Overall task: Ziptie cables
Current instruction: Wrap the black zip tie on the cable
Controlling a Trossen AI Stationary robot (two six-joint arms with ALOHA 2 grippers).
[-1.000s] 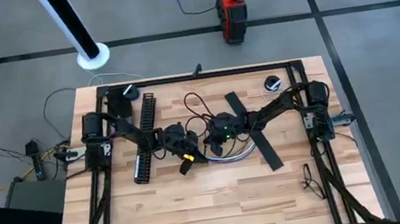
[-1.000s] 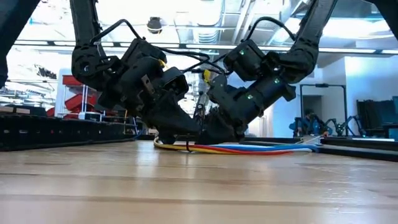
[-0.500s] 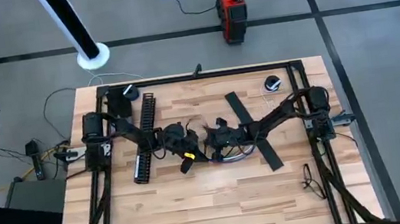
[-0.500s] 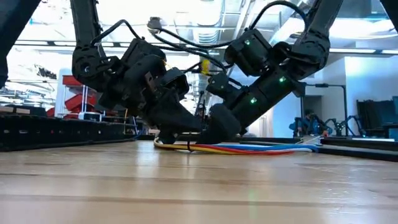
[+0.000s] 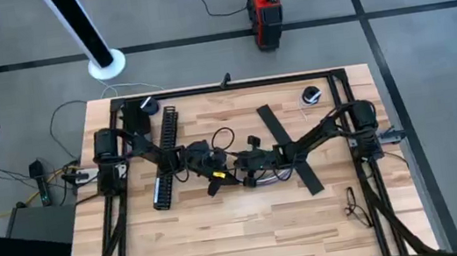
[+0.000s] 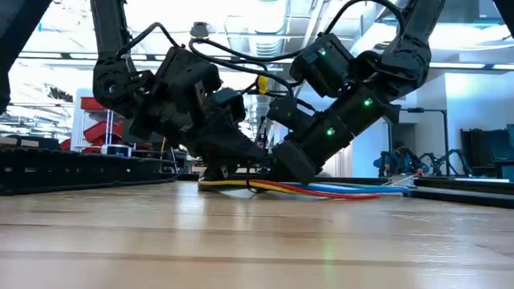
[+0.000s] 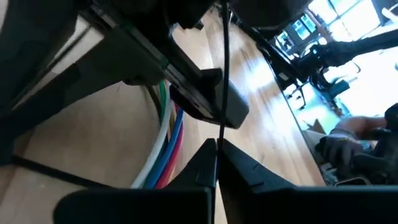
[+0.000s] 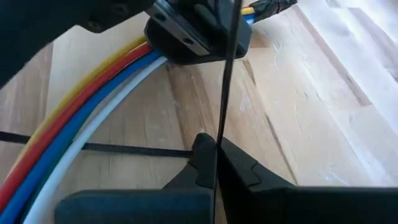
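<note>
Both grippers meet over the cables in the middle of the table.
The cables (image 8: 81, 118), yellow, red, blue, green and white, lie side by side on the wooden table (image 5: 225, 234). The right gripper (image 8: 216, 152) has its fingers together on a thin black zip tie (image 8: 227, 74). The left gripper (image 5: 220, 166) is just beside it; its fingers cannot be made out.

Five cables (image 8: 93, 112), two black strips (image 5: 289, 151).

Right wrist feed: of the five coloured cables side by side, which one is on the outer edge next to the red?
The yellow cable. It runs along the outside of the bundle, with red, blue, green and white following in that order.
</note>
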